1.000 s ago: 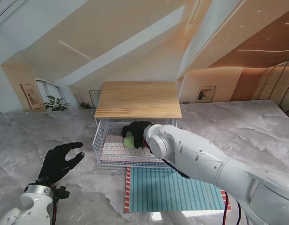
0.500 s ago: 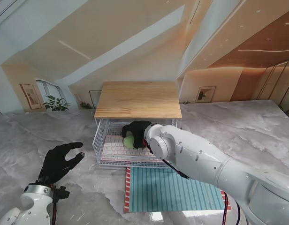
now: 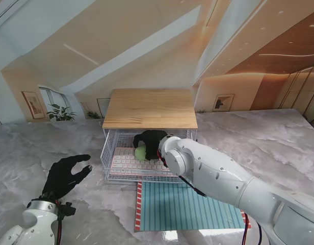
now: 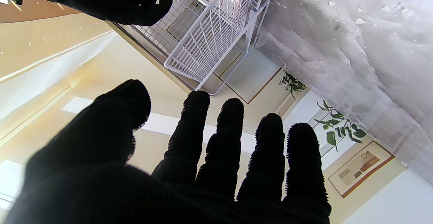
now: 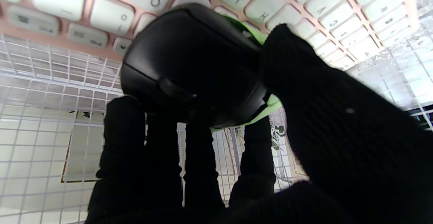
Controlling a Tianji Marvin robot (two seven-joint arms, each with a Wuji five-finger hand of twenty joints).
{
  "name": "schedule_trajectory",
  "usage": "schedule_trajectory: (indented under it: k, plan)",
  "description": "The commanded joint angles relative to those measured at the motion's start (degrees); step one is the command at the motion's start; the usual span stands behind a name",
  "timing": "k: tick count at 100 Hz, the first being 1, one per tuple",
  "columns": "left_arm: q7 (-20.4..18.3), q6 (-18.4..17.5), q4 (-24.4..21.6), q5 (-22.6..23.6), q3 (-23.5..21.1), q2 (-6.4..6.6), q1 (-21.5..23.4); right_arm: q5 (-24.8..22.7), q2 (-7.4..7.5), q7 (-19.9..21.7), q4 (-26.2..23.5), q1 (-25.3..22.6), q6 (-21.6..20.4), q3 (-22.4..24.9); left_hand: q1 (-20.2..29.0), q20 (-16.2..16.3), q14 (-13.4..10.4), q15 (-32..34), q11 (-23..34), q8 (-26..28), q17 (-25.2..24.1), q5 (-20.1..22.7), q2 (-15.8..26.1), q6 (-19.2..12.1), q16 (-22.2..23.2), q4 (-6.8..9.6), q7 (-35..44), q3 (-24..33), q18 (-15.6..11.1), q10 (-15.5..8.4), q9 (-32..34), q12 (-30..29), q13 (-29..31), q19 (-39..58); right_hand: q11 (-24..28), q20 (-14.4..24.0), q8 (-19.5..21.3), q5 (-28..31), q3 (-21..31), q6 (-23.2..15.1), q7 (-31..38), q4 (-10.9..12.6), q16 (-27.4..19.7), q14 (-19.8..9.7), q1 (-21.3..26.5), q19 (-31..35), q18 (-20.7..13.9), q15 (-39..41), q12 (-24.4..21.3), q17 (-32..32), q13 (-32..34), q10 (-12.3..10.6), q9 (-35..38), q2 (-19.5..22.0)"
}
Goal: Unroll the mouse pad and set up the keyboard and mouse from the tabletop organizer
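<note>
Mouse [image 3: 141, 152] now higher over keyboard [image 3: 131, 164]; grey marble table [image 3: 259, 138].

Organizer [image 3: 111, 153]: thin white coated wire mesh, topped with pale matt wood board [image 3: 150, 108], grain visible. Keyboard [image 5: 304, 4]: pinkish plastic base, white keys, slight sheen. Mouse [image 5: 192, 65]: smooth black plastic with satin shine, green shell underneath. Mouse pad [image 3: 187, 206]: ribbed teal cloth look, matt. Both hands [image 4: 189, 170] [image 5: 257, 156] covered in black knit fabric, nubby at fingertips [image 4: 233, 107]. Table [image 3: 264, 143]: polished grey marble look, glossy.

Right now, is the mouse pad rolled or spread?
Spread: the mouse pad lies flat, striped face up, in front of the organizer.
</note>
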Motion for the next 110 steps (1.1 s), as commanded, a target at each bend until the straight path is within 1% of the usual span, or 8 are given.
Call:
schedule_trajectory:
  k: [1,43,75,110]
  plan:
    - [-0.85,-0.42,0.01,-0.12,0.23,-0.23,-0.03,-0.46,0.30,0.09,-1.24,-0.75,-0.17,0.34,-1.74,0.12,-0.38,0.21,-0.19,-0.42,0.15,-0.03,1.11,-1.23,0.50,1.16,0.38,0.74,-1.59,-1.45,0.71,-0.36,-0.20,0.59,3.23,2.30,-0.04,1.81,6.08,-0.16,1.64,3.15,2.65,-4.65,7.14,2.74,-2.00,9.74,2.12,1.14,7.06,-1.29,1.84,3.67]
    - [-0.76,-0.97,0.37,-0.22,0.21,-0.23,-0.42,-1.62,2.09,-1.55,-7.24,-5.12,1.10,5.18,-1.68,0.09,-0.39,0.14,-0.28,-0.46,0.09,-0.05,1.16,-1.25,0.47,1.17,0.29,0.59,-1.52,-1.41,0.66,-0.38,-0.21,0.51,3.24,2.35,-0.08,2.70,6.17,0.30,1.79,3.06,2.09,-4.41,7.31,2.92,-1.90,10.24,2.28,1.78,7.63,-1.07,2.61,3.95]
    - [-0.80,-1.28,0.42,-0.14,0.04,-0.21,-0.40,-1.94,2.79,-3.08,-10.15,-8.10,1.85,8.46,-1.59,0.07,-0.35,0.07,-0.35,-0.48,0.09,-0.08,1.18,-1.18,0.46,1.20,0.26,0.46,-1.52,-1.37,0.68,-0.38,-0.23,0.49,3.32,2.31,-0.07,3.18,6.14,0.65,1.84,2.95,1.85,-4.17,7.54,2.96,-1.82,10.55,2.44,2.24,7.94,-0.91,2.96,4.17]
    - [-0.91,-1.49,0.39,-0.21,0.17,-0.19,-0.48,-2.74,3.76,-4.11,-14.99,-11.84,3.19,12.50,-1.56,0.02,-0.34,0.00,-0.44,-0.51,0.01,-0.12,1.28,-1.19,0.44,1.20,0.19,0.26,-1.52,-1.42,0.61,-0.40,-0.24,0.39,3.31,2.34,-0.07,3.64,6.10,0.90,1.83,2.89,1.63,-3.92,7.92,3.05,-1.70,10.77,2.43,2.52,8.18,-0.69,3.31,4.30]
